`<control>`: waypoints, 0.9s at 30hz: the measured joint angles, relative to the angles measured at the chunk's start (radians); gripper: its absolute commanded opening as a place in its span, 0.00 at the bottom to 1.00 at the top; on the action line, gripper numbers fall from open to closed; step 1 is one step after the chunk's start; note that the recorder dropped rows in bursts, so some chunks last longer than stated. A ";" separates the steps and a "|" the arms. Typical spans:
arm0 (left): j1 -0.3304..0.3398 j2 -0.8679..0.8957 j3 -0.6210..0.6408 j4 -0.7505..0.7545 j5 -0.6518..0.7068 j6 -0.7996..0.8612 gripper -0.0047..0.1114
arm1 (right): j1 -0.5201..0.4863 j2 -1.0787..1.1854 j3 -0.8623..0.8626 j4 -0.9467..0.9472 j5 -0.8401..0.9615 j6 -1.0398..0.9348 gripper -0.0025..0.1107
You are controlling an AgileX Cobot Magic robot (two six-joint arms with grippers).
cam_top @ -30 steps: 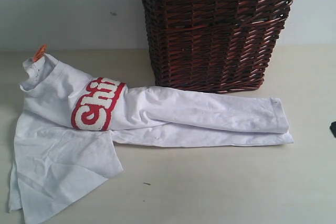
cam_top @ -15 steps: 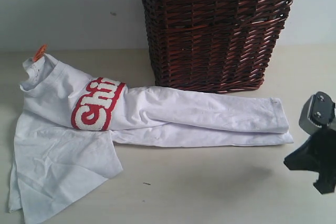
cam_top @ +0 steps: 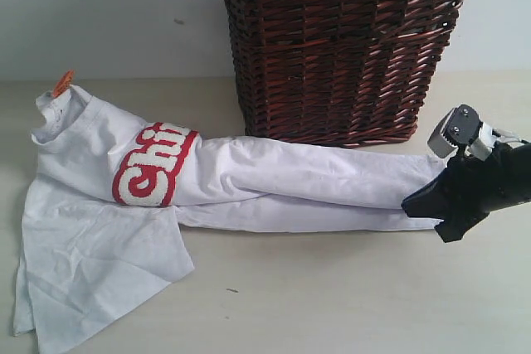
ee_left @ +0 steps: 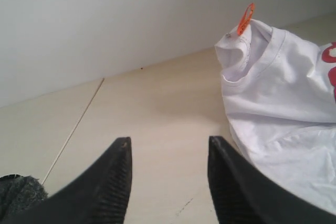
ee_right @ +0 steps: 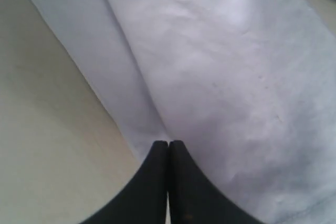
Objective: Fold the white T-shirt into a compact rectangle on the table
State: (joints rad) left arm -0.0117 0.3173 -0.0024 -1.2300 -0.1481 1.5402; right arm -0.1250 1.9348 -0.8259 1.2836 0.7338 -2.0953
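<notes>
As the right gripper (cam_top: 417, 202), tips pressed together on nothing, arrives from the right edge at the hem of the white T-shirt (cam_top: 274, 176) lying across mid-frame on the table (cam_top: 332, 296), a grab there likely comes next; left gripper (ee_left: 169, 148) partly spread, empty.

The gripper (ee_right: 168, 153), jaws pressed together, hangs over the layered edge of the white T-shirt (ee_right: 220, 77).

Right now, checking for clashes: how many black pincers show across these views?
2. The right black pincer, shut, is at the white cotton T-shirt's hem end by the dark wicker basket; the left black pincer, open, is near its collar.
</notes>
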 measured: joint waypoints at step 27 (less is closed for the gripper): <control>0.000 0.000 0.000 0.000 0.002 0.000 0.43 | 0.000 0.070 -0.177 0.267 -0.127 0.000 0.02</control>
State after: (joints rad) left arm -0.0117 0.3173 -0.0024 -1.2300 -0.1457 1.5402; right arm -0.1250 2.0043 -1.0028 1.5503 0.6068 -2.0953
